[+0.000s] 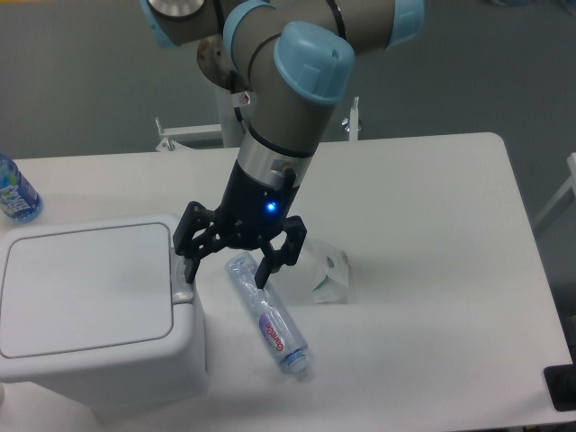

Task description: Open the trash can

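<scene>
The white trash can stands at the left front of the table with its flat lid shut. Its grey push-button latch sits on the right rim. My gripper hangs just right of the can, open and empty. Its left finger is right above the latch; I cannot tell if it touches. Its right finger is over the upper end of a clear plastic bottle that lies on the table.
A small clear folded plastic piece lies right of the gripper. A blue-labelled bottle stands at the far left edge. A dark object sits at the front right corner.
</scene>
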Controlling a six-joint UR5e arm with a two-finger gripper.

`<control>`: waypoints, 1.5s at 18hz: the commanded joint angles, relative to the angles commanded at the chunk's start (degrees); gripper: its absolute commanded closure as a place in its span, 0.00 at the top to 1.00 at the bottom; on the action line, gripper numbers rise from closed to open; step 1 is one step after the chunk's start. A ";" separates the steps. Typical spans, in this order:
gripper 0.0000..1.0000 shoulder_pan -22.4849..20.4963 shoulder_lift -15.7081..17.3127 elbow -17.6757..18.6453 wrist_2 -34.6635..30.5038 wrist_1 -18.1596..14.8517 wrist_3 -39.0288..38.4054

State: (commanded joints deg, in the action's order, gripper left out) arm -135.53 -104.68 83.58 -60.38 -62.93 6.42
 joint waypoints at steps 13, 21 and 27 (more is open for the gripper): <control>1.00 0.00 -0.26 0.44 -0.09 0.18 0.26; 1.00 0.00 -0.70 -0.26 -0.35 0.35 0.26; 1.00 -3.93 0.08 -8.87 -3.06 2.28 2.62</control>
State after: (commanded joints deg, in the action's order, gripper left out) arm -139.46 -104.60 74.72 -63.44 -60.65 9.04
